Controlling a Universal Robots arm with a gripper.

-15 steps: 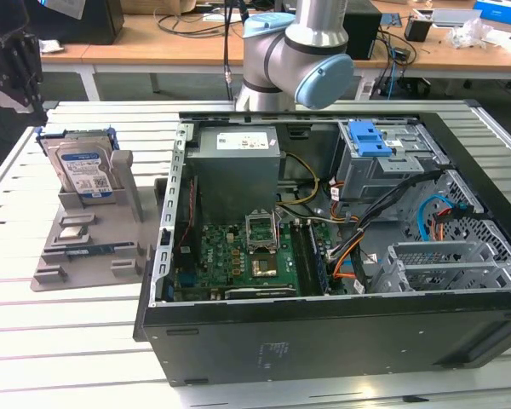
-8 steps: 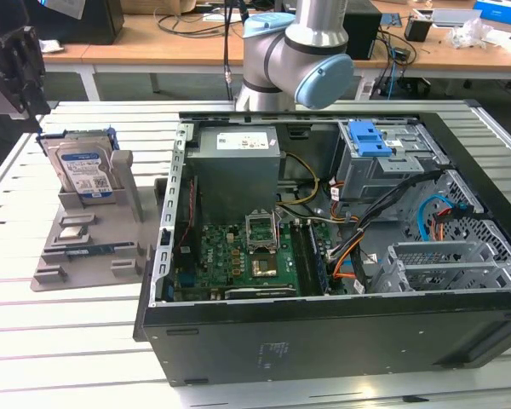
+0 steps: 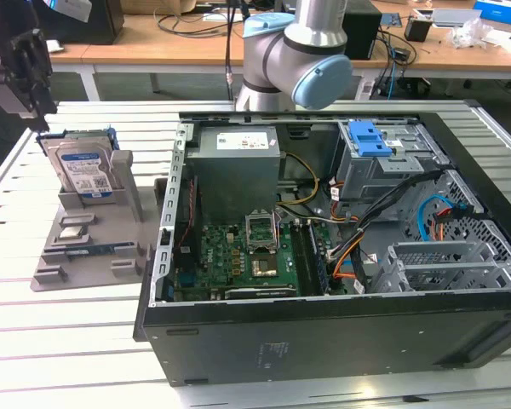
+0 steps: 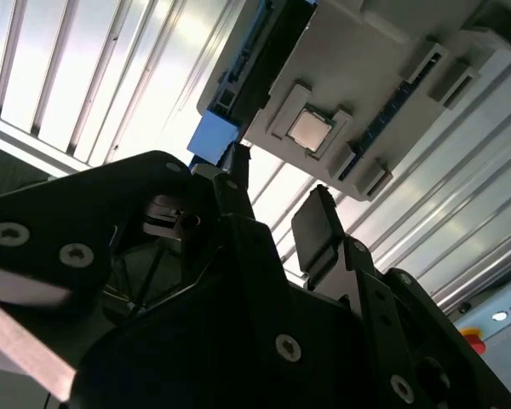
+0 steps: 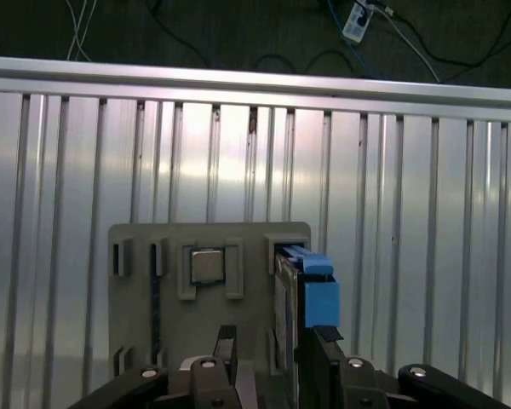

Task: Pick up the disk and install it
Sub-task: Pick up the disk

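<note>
At the upper left of the exterior view, the tool [image 3: 23,81] is hanging just above the disk [image 3: 79,170], apart from it. The frame edge is cutting off its upper part, and its fingers are blending into one dark mass there.

The disk is standing on edge in a grey holder [image 3: 119,247]. The holder is resting on the slatted desk [image 3: 34,341], to the exterior view's left of the open computer case [image 3: 324,332]. The disk's blue-and-white label is facing the camera, and the holder's front wall is covering the disk's lower part.

In the first wrist view the tool [image 5: 272,345] is showing its fingers [image 5: 226,339] spread and pinching nothing. The disk [image 5: 315,294] is appearing edge on, mostly as its blue rail, close to one finger. Whether that finger is touching the rail is hard to make out. A square chip [image 5: 207,265] is sitting in the holder [image 5: 145,290] beside the disk.

In the second wrist view the tool [image 4: 272,209] is blocking much of the scene with its dark body. The spread fingers are pointing toward the holder [image 4: 383,51], and a blue corner of the disk [image 4: 215,136] is peeking past one fingertip.

Centre top in the exterior view, the arm [image 3: 302,51] is running out of frame and hiding part of the wooden desk behind the case. Inside the case, a grey power supply box [image 3: 237,162] and a blue latch [image 3: 366,136] are showing.
</note>
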